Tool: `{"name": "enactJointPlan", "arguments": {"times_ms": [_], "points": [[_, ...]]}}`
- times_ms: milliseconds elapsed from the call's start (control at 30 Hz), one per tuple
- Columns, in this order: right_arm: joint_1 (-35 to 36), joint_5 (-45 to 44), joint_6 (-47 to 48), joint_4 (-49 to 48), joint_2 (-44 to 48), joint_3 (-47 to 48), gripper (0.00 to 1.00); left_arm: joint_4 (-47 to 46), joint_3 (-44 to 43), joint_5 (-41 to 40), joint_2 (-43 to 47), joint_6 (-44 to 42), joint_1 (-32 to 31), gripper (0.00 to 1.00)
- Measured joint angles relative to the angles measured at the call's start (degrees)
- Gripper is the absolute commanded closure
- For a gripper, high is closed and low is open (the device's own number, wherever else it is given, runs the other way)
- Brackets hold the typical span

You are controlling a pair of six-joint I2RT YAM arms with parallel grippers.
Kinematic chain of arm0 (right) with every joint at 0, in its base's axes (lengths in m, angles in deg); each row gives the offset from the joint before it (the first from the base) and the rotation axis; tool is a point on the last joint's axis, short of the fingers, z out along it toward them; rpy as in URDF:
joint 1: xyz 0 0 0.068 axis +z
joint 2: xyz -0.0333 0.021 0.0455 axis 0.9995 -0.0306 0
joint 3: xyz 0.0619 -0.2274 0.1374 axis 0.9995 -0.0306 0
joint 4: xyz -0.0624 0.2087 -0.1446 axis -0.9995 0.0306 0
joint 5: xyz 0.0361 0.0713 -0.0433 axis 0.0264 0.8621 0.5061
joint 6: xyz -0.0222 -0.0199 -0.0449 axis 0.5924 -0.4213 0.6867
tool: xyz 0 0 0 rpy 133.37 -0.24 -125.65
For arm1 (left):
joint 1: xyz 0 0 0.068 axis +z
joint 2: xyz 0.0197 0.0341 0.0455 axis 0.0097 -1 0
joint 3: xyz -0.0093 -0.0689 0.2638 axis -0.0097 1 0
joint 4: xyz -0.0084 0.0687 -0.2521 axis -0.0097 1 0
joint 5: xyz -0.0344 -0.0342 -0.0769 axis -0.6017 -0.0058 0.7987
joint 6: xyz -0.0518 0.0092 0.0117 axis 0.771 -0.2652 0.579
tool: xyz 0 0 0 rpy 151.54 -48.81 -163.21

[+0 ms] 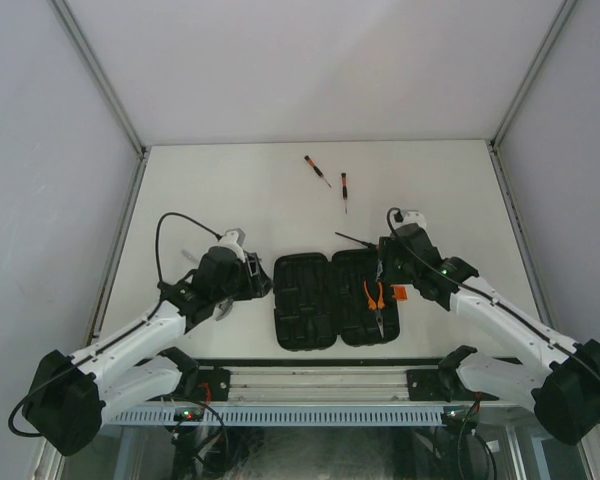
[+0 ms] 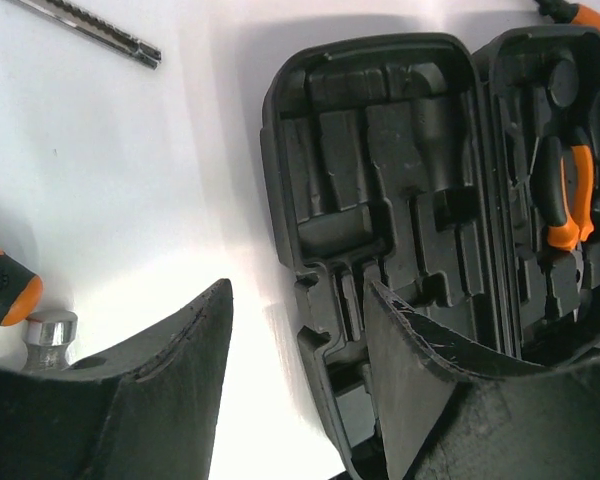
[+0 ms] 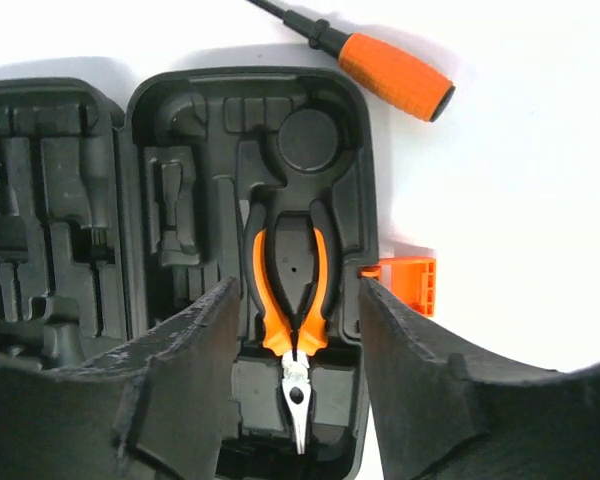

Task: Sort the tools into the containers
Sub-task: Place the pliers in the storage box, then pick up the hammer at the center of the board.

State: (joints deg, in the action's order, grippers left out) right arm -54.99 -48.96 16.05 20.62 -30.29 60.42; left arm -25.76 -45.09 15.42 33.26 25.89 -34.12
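From above, the open tool case point(image 1: 305, 300) is lying on the desk point(image 1: 230, 190); the left fingers point(image 2: 160, 400) are hanging spread and empty at its edge, while the right fingers point(image 3: 180, 380) are standing spread and empty well above it.

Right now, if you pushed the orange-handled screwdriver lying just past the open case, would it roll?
Probably: the screwdriver has a round, smooth-looking handle and lies free on the flat table. It should be stiff, though its shaft is thin. Gripped by that shaft it may slip; the thicker handle seems safer.
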Motion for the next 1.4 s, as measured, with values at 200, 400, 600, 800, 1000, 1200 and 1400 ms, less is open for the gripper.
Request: {"name": "enactJointPlan", "arguments": {"times_ms": [200,400,600,800,1000,1200,1400], "points": [[-4.7,1.75,-1.55,-5.09,6.25,-5.66,0.35,-0.55,0.2,1.18,-2.49,0.0,0.0,0.41],[-9.73,4.81,-2.51,-8.15,7.87,-7.87,0.35,-1.46,0.48,2.45,-4.92,0.0,0.0,0.42],[-12.87,8.0,-3.34,-8.17,7.87,-7.87,0.38,-3.91,0.48,4.76,-7.98,-0.02,0.0,0.45],[-13.4,11.08,-3.82,-8.13,7.76,-7.87,0.41,-6.05,0.48,7.96,-13.62,-0.5,0.0,0.5],[-13.42,13.22,-3.91,-8.13,7.19,-7.87,0.42,-8.66,0.48,10.49,-17.94,-0.61,-0.02,0.53],[-13.42,14.25,-3.89,-8.11,6.56,-7.87,0.43,-11.17,-0.33,12.0,-20.57,-0.7,-1.05,0.54],[-13.42,14.8,-3.87,-8.11,6.38,-7.87,0.4,-11.47,-1.99,12.24,-22.49,-1.16,-2.86,0.51]]}}
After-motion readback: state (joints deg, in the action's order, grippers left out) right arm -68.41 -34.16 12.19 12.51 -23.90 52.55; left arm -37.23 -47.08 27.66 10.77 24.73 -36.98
